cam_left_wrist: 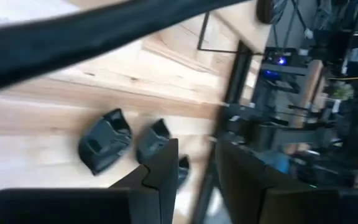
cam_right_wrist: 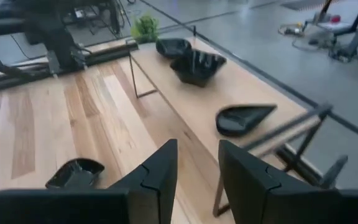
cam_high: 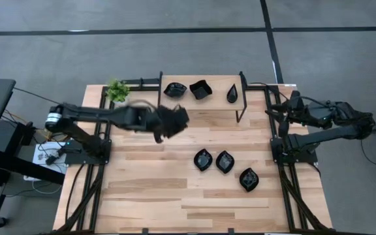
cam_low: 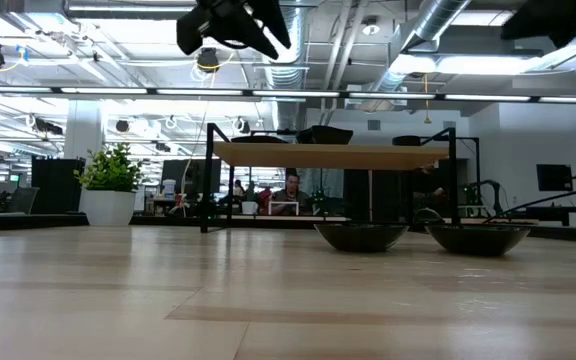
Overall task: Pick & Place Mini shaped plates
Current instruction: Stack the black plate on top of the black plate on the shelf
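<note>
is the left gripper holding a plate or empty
Empty. In the left wrist view the left gripper has its fingers apart with only table and floor showing between them; the mini plates lie on the table below.

Six small glossy black plates showed. Three sat on the raised wooden shelf at the table's far edge: a wavy-edged one point(cam_high: 175, 89), a squarish one with upturned corners point(cam_high: 200, 89) just beside it, and a teardrop point(cam_high: 232, 94) apart. Three more lay on the tabletop: two leaf-shaped plates point(cam_high: 203, 160) point(cam_high: 224, 162) side by side, a third point(cam_high: 249, 179) near them.
</note>
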Robot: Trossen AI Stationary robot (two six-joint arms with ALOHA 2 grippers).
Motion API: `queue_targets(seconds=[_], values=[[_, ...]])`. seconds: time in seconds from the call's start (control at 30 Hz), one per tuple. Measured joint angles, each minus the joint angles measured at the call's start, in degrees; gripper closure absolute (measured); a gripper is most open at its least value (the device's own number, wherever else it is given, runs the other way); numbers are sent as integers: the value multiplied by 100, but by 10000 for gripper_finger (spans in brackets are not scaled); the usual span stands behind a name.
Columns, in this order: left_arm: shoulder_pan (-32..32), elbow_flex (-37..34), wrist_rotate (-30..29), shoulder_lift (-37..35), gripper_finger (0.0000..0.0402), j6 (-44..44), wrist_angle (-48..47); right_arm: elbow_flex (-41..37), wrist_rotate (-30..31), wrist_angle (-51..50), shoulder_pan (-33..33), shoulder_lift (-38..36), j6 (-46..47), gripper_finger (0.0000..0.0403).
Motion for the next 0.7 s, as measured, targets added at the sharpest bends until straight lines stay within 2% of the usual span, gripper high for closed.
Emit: queue_targets(seconds=[0.1,0.33,0.43,0.57,0.7], values=[[-469,0,-646,272,293,4,24,2,-39,-181,-2,-164,130,291],[-892,-4,-1206,861,293,126,137,-3,-1173,-212,-2,-1046,223,291],[-929,-4,-1289,1012,293,610,391,-228,-1658,-11,-2,-1536,631,291],[-933,-4,-1189,1201,293,1257,1027,-959,-2296,706,-2,-2139,1240,291],[-1012,-2,-923,1398,293,1626,1363,-1351,-2364,645,-2,-2024,1327,291]])
